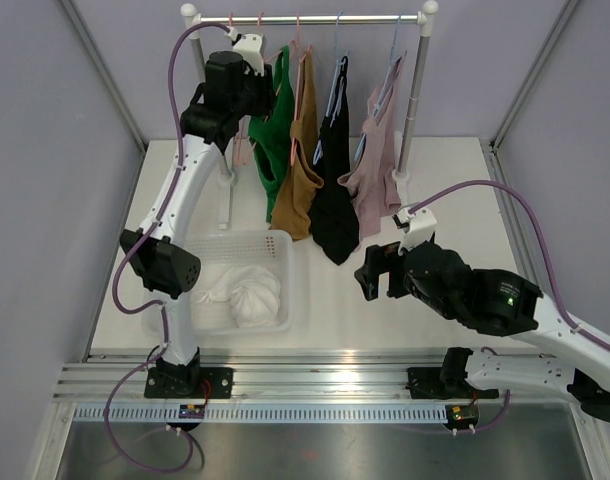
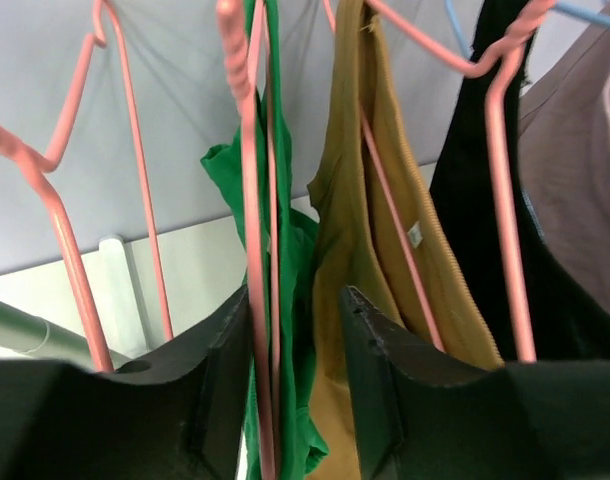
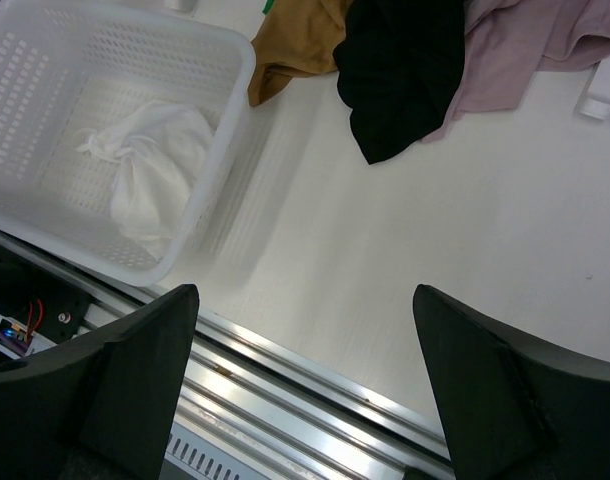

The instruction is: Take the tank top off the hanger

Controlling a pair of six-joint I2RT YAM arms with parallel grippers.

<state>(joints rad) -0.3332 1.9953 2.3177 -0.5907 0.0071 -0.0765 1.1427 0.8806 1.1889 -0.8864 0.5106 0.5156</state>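
A green tank top hangs on a pink hanger at the left end of the clothes rail. My left gripper is raised at the rail. In the left wrist view the gripper has its jaws part open. The hanger wire and the green tank top run between them, with the wire against the left finger. My right gripper hovers well above the table, open and empty; it also shows in the right wrist view.
A mustard top, a black top and a mauve top hang to the right of the green one. An empty pink hanger hangs at the left. A white basket holds a white cloth.
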